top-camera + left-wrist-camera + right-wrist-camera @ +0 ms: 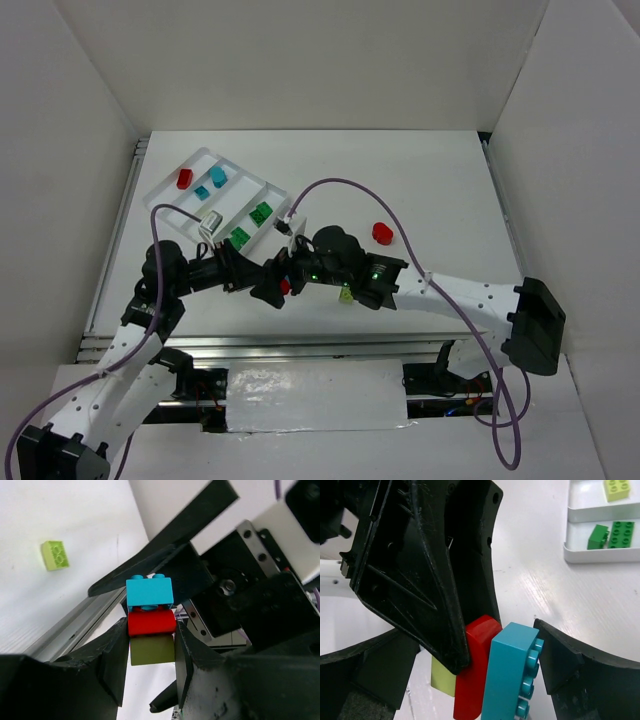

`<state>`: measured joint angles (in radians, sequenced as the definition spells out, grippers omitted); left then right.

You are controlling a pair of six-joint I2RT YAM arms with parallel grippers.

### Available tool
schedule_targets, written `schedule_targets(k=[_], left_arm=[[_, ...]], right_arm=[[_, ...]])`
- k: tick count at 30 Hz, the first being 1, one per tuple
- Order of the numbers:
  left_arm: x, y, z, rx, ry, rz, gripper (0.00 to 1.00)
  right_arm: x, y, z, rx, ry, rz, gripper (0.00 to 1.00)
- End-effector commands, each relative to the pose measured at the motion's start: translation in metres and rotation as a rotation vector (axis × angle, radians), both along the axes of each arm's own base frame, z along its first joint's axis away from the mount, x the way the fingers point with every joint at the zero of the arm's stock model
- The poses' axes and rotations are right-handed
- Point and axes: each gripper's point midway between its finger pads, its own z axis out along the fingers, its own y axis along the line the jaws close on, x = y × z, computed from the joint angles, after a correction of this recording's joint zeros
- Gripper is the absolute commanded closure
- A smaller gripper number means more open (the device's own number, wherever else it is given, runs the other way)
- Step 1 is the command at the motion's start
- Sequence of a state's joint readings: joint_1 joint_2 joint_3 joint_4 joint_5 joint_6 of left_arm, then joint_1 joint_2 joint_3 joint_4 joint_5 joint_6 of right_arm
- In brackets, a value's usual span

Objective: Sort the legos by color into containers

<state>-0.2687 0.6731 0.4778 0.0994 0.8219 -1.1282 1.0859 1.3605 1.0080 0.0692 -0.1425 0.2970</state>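
A stack of three legos sits in my left gripper [150,647]: a teal brick [149,592] on top, a red one [151,623] under it, a pale yellow one [152,650] lowest. Its jaws are shut on the red and yellow pieces. My right gripper [477,647] stands open around the same stack, its right finger [560,665] close to the teal brick's [510,675] studs. In the top view both grippers meet at mid-table [285,280]. The white tray [232,161] of containers at back left holds a red brick [184,179], teal bricks [218,177] and green bricks [261,212].
A loose red brick [381,233] lies right of the grippers. A pale green brick [345,293] rests on the table under the right arm, also in the left wrist view [55,555]. A purple cable [340,185] arcs over the middle. The tray's near end [600,555] shows green bricks [615,534].
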Motion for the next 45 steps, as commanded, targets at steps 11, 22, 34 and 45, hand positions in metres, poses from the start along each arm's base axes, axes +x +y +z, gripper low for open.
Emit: schedule_targets(k=[11,22,34,45], left_arm=[[-0.007,-0.002,0.048,-0.01,-0.351,-0.053,1.0],[-0.051,-0.002,0.09,-0.122,-0.603,-0.193,1.0],[-0.053,0.001,0.091,-0.145,-0.597,-0.144,1.0],[-0.054,0.006,0.105,-0.189,-0.607,-0.085,1.0]], right_arm=[[-0.028,-0.05,0.059,0.241,0.112,0.162,0.0],[-0.042,-0.072,0.06,0.316,0.242,0.296,0.0],[-0.069,-0.062,0.092,0.494,0.207,0.431,0.1],[-0.066,-0.042,0.114,0.635,0.176,0.322,0.43]])
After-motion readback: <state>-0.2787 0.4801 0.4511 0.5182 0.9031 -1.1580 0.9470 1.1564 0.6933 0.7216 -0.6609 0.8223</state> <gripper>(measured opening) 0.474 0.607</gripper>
